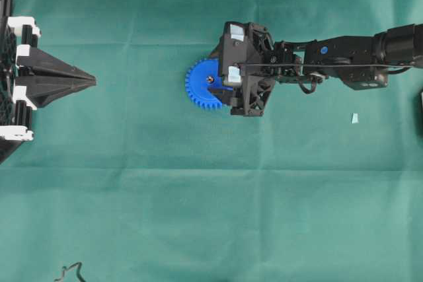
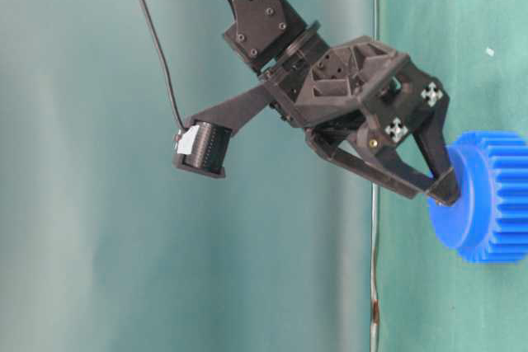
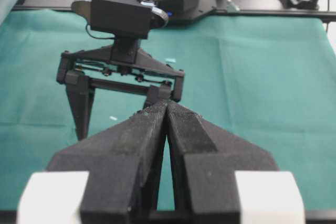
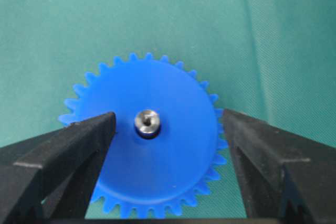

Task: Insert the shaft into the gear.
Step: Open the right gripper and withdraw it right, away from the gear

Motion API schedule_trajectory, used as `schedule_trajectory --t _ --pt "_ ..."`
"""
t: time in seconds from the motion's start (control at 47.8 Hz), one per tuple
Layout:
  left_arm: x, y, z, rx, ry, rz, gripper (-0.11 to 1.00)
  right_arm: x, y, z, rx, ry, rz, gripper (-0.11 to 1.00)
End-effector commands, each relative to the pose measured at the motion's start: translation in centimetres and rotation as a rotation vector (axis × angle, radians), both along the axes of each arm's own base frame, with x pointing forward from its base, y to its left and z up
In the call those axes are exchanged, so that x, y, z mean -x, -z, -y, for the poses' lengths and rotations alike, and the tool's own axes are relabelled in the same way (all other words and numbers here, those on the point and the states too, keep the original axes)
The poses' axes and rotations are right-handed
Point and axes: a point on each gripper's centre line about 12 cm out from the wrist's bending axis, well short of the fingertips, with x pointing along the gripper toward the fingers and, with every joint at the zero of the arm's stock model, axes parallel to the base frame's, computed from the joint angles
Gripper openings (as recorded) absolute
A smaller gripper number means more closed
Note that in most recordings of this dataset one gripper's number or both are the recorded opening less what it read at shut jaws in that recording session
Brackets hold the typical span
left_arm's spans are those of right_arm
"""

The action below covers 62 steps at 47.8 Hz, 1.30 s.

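Shaft (image 4: 147, 121) inside gear (image 4: 157, 145) hole

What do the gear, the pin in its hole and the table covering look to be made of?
Gear: likely moulded plastic, bright uniform blue with a matte, smooth face. Shaft: apparently metal, silvery-grey with a bright glint on its end. Table covering: seemingly green cloth, dull, with faint fold lines and a fine weave.

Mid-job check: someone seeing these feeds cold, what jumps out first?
The blue gear lying flat on the green cloth near the table's middle, with the shaft standing in its centre hole. Next, the right end effector, open, one finger on either side of the shaft just above the gear. The left end effector sits shut at the left edge.
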Motion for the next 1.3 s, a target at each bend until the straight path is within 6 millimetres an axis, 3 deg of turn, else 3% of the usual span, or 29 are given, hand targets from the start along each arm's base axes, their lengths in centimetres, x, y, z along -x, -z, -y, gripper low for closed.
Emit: schedule_trajectory --t 0.0,0.314,0.544,0.983,1.276 --pt "-0.2 -1.1 0.0 -0.003 0.001 0.026 0.00 -0.1 -3.0 -0.1 0.010 -0.003 0.071 0.91" --pt "-0.2 -1.1 0.0 -0.003 0.000 0.018 0.00 2.5 -9.7 -0.4 0.046 -0.014 0.207 0.92" --pt "-0.2 -1.0 0.0 -0.003 0.000 0.017 0.00 5.7 -12.9 -0.9 0.058 -0.013 0.291 0.92" --pt "-0.2 -1.0 0.0 -0.003 0.000 0.012 0.00 13.6 -14.7 -2.0 0.066 -0.007 0.394 0.91" --pt "-0.2 -1.0 0.0 -0.005 0.000 0.012 0.00 18.0 -14.5 -2.6 0.056 0.004 0.455 0.91"
